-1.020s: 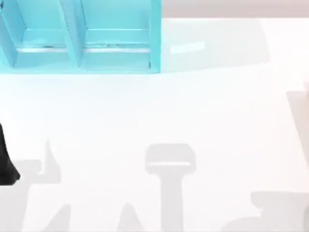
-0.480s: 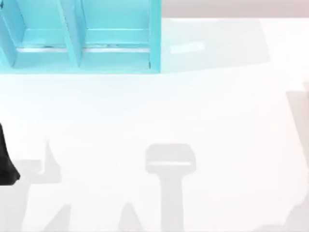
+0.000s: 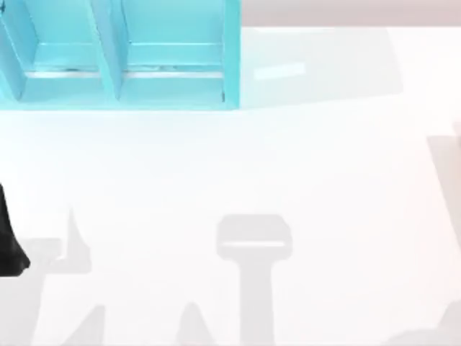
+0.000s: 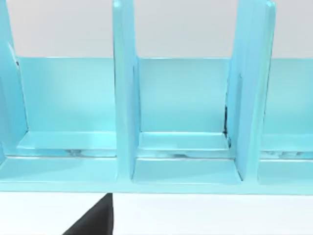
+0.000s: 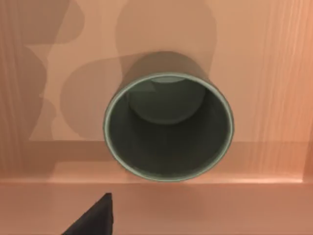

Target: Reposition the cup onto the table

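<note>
The cup (image 5: 167,128) is a dark olive-grey cylinder with its open mouth facing the right wrist camera. It rests against a peach-toned wooden surface (image 5: 264,73). A black part of my right gripper (image 5: 93,219) shows just in front of the cup, apart from it. The white table (image 3: 302,158) spreads across the top view with no cup on it. My left arm (image 3: 10,241) sits at the table's left edge. A black part of my left gripper (image 4: 95,220) faces the turquoise shelf unit (image 4: 124,98).
The turquoise shelf unit (image 3: 119,50) stands at the table's back left, and its open compartments hold nothing. Grey shadows of the arms lie along the front of the table (image 3: 252,245). A raised ledge (image 5: 205,188) runs along the wooden surface in front of the cup.
The shadow at the top view's lower right has slid toward the corner and shrunk. The left arm has not moved.
</note>
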